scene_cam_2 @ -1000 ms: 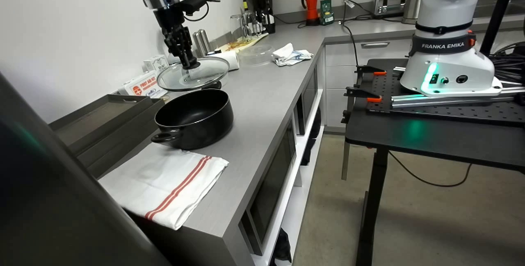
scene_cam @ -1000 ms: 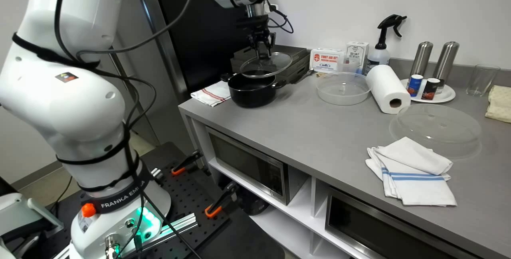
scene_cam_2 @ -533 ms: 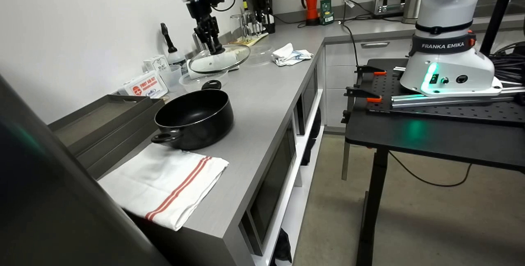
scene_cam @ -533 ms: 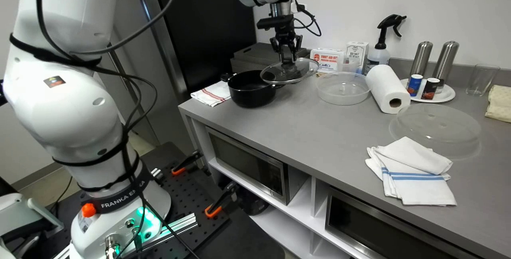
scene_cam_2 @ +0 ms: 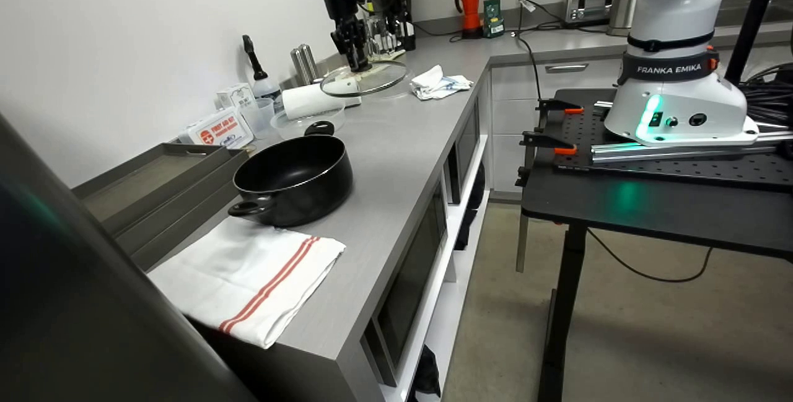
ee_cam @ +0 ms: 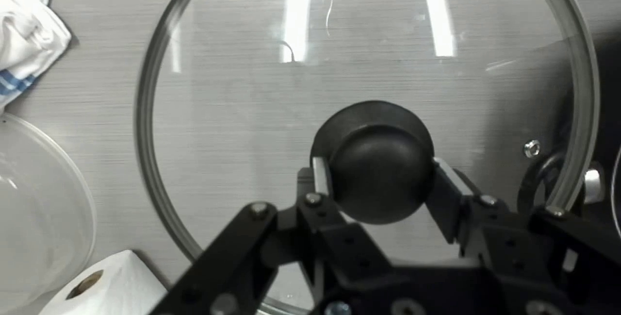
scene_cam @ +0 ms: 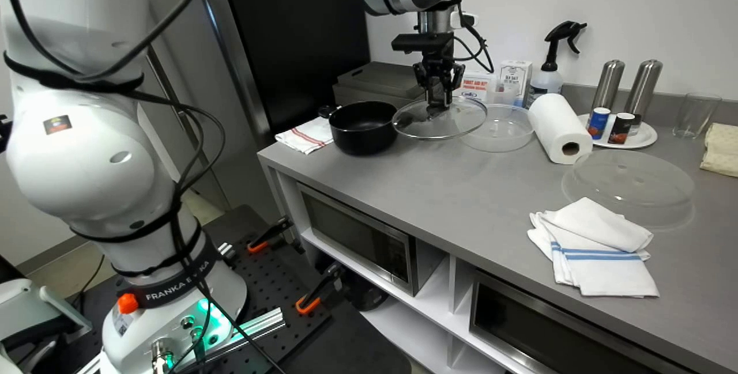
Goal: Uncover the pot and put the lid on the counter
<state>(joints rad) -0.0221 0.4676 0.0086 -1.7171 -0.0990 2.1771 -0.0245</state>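
Pot (scene_cam: 364,140), round, smooth and black, is standing uncovered on the matte grey counter (scene_cam: 450,195). Just to its right in an exterior view, the lid (scene_cam: 444,124), a see-through disc with a thin rim, is hanging above the counter, and the gripper (scene_cam: 439,100) is pinching its rounded black knob (ee_cam: 376,164) from both sides. Further right, a white box (scene_cam: 477,82) is showing "FIRST AID" in reddish letters; a carton (scene_cam: 516,74) is seemingly reading "SEA SALT", though the print is tiny. Next, a paper-towel roll (scene_cam: 558,123) is lying on its side, and two silvery cylinders (scene_cam: 609,83) are standing upright.
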